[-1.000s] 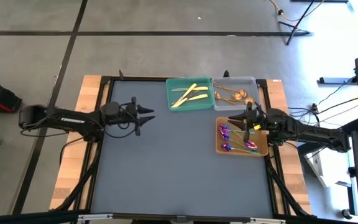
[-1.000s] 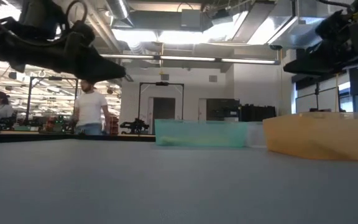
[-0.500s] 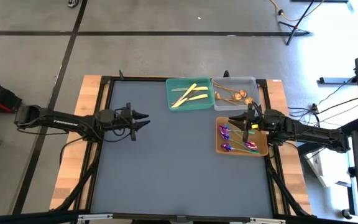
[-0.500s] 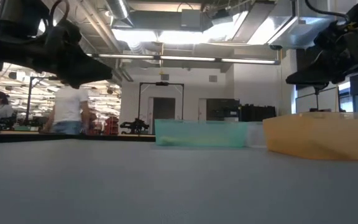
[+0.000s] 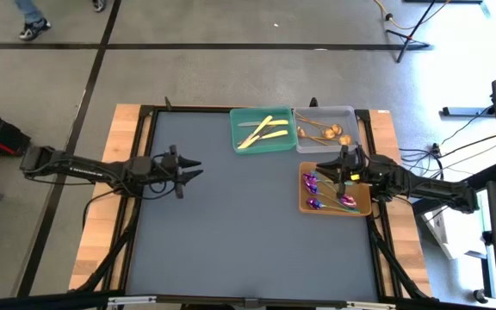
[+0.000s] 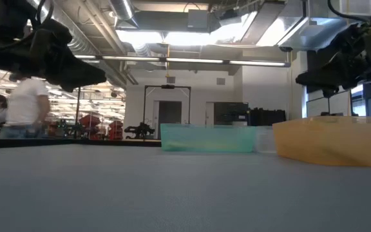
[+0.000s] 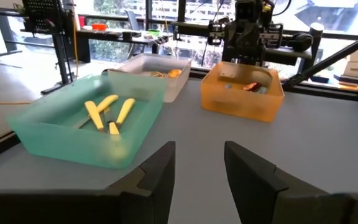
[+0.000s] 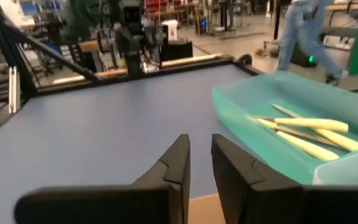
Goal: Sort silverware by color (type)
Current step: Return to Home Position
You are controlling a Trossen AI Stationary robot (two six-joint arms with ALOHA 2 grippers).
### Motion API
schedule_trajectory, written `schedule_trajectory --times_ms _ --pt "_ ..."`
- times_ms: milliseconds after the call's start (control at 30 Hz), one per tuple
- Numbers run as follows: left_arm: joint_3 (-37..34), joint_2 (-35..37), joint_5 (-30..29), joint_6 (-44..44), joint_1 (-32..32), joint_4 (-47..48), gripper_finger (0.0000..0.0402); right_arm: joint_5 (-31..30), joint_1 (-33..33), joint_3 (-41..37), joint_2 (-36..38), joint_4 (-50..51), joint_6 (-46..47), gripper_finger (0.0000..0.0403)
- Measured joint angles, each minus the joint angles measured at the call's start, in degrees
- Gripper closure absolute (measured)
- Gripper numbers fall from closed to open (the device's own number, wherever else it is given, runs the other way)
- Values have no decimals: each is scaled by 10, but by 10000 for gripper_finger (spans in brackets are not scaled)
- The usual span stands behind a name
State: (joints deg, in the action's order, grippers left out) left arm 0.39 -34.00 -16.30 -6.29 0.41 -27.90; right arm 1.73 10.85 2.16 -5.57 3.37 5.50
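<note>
The silverware lies sorted in three trays at the table's far right. Pale yellow knives [image 5: 261, 131] are in the green tray [image 5: 236, 138], also seen as knives [image 7: 107, 115] in the left wrist view. Copper spoons [image 5: 325, 132] are in the grey tray [image 5: 351, 112]. Purple-blue spoons [image 5: 330, 191] are in the orange tray [image 5: 364, 209]. My left gripper [image 5: 195, 167] hovers open over the table's left half, away from the trays, its fingers apart [image 7: 199, 152]. My right gripper [image 5: 319, 167] hangs over the orange tray's left edge, open by a narrow gap [image 8: 200, 146], holding nothing.
The blue-grey tabletop [image 5: 231, 232] spreads bare between the two arms and toward the near edge. In the low view the orange tray [image 6: 333, 138] stands at the far right and the green tray [image 6: 205, 138] near the middle. A person [image 6: 24, 106] walks in the room behind.
My left gripper has drawn back toward the table's left edge, staying open and above the table. My right gripper has held its place over the orange tray. The person in the room behind has walked leftward.
</note>
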Motion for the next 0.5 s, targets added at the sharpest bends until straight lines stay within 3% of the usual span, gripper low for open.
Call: schedule_trajectory --times_ms 267,500 --pt "0 48 8 7 -1 27 269 19 0 -4 1 -12 0 398" --pt "0 108 9 5 -1 84 291 17 0 -4 1 -11 -1 392"
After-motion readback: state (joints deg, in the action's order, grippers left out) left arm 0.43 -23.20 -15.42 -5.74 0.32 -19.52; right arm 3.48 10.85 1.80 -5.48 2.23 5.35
